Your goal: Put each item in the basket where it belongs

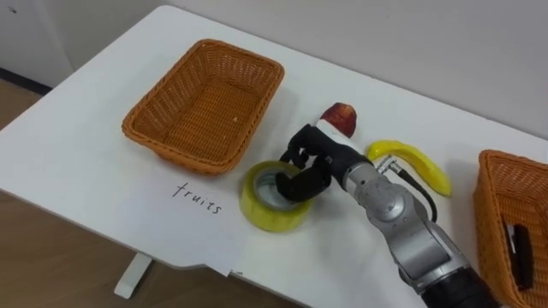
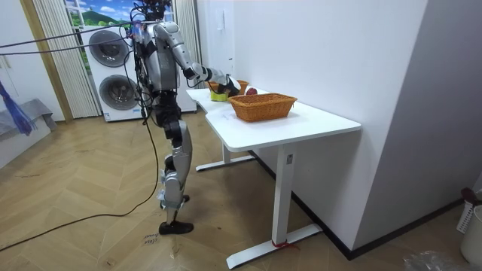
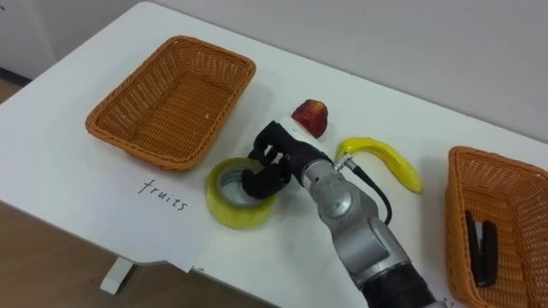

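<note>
A yellow tape roll (image 1: 267,214) lies flat on the white table (image 1: 94,162), just right of the empty wicker basket (image 1: 205,103) that has a handwritten "fruits" paper (image 1: 195,198) in front of it. My right hand (image 1: 310,161) reaches in from the lower right and is shut on the roll, with its thumb in the hole and its fingers curled over the far rim. A red apple (image 1: 341,117) sits right behind the hand. A yellow banana (image 1: 415,162) lies to the right of the wrist. In the room view I stand at the table's long front side with this arm stretched out.
A second wicker basket (image 1: 501,201) stands at the right edge and holds a dark office item (image 1: 516,248). The table's front edge runs close under the tape roll. The white wall lies behind the table.
</note>
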